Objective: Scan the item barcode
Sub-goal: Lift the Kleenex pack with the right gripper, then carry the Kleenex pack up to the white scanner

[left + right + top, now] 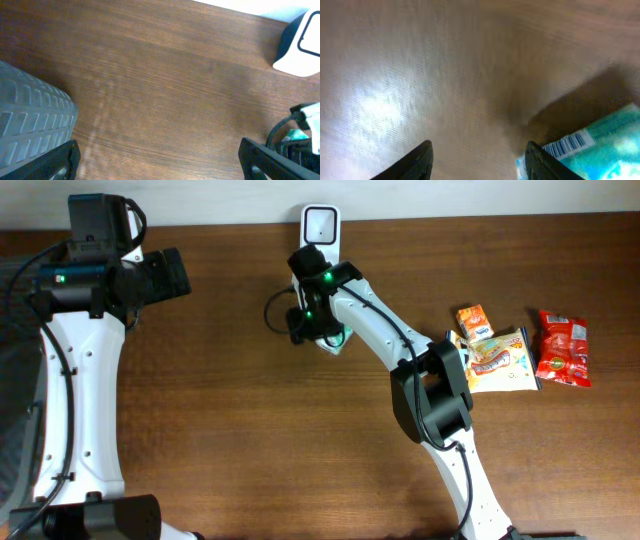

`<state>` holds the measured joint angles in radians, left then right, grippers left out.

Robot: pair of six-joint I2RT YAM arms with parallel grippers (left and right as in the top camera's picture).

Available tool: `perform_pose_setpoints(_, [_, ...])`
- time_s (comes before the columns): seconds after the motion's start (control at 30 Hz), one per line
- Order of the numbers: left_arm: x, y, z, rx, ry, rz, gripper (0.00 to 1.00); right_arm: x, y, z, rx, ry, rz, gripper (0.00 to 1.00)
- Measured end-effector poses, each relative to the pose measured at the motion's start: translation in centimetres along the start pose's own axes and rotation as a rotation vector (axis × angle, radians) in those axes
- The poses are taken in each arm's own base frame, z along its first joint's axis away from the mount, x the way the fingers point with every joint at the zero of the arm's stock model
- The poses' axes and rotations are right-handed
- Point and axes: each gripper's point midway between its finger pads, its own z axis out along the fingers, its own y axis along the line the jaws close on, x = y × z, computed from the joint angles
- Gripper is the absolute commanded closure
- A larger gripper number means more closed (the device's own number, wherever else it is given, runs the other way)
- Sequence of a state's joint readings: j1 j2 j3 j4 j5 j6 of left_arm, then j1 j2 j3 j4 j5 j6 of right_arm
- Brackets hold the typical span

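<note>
1. Right gripper (477, 150): my 2 fingers stand part-way apart. In the right wrist view only bare table (240, 440) shows between them, so this gripper is released and grasps nothing.

2. Task item: a teal and white packet (602, 142) lies just outside my right-hand finger (540, 162), at the lower right of the right wrist view. Its barcode (568, 145) faces the camera on a white strip near the packet's edge. A dark shadow sits on the table just beyond the packet. The view is blurred, so I cannot tell whether the finger touches the packet.

3. Position from overhead: my right arm reaches across the table to the far edge. Its wrist hangs over the packet, directly in front of the white scanner (320, 225), which stands at the table's back edge.

4. Left gripper (159, 145): my 2 fingers are spread fully apart, with only wood grain between them. From overhead, this arm is at the far left, well apart from the packet.

5. Other items: 3 snack packets lie near the right edge: 1 small orange packet (473, 320), 1 yellow packet (500, 362) and 1 red packet (563, 348).
</note>
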<state>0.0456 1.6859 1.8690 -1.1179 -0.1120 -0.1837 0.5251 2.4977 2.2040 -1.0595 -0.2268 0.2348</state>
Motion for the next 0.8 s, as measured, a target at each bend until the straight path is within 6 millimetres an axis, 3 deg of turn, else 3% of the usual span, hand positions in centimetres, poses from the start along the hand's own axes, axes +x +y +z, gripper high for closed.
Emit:
perform_pose_setpoints(0.17, [0.0, 0.0, 0.0, 0.0, 0.0, 0.0, 0.01, 3.1, -0.3, -0.3, -0.012, 0.129, -0.032, 0.36])
perform_pose_setpoints(0.3, [0.0, 0.0, 0.0, 0.0, 0.0, 0.0, 0.01, 3.0, -1.4, -1.4, -0.019, 0.133, -0.02, 0.35])
perform_pose_setpoints(0.33, [0.0, 0.0, 0.0, 0.0, 0.0, 0.0, 0.01, 2.8, -1.8, -2.3, -0.022, 0.12, -0.01, 0.34])
perform_pose_setpoints(0.5, [0.0, 0.0, 0.0, 0.0, 0.0, 0.0, 0.01, -0.4, -6.2, -11.3, -0.021, -0.067, 0.031, 0.35])
perform_pose_setpoints(0.57, [0.0, 0.0, 0.0, 0.0, 0.0, 0.0, 0.01, -0.8, -8.4, -12.5, -0.009, -0.093, 0.015, 0.38])
perform_pose_setpoints(0.63, [0.0, 0.0, 0.0, 0.0, 0.0, 0.0, 0.01, -0.6, -10.0, -11.3, -0.001, -0.067, -0.03, 0.43])
perform_pose_setpoints(0.7, [0.0, 0.0, 0.0, 0.0, 0.0, 0.0, 0.01, -0.2, -10.1, -10.0, -0.015, -0.039, -0.071, 0.44])
perform_pose_setpoints(0.8, [0.0, 0.0, 0.0, 0.001, 0.0, 0.0, 0.01, 1.1, -9.6, -6.4, -0.082, 0.035, -0.116, 0.47])
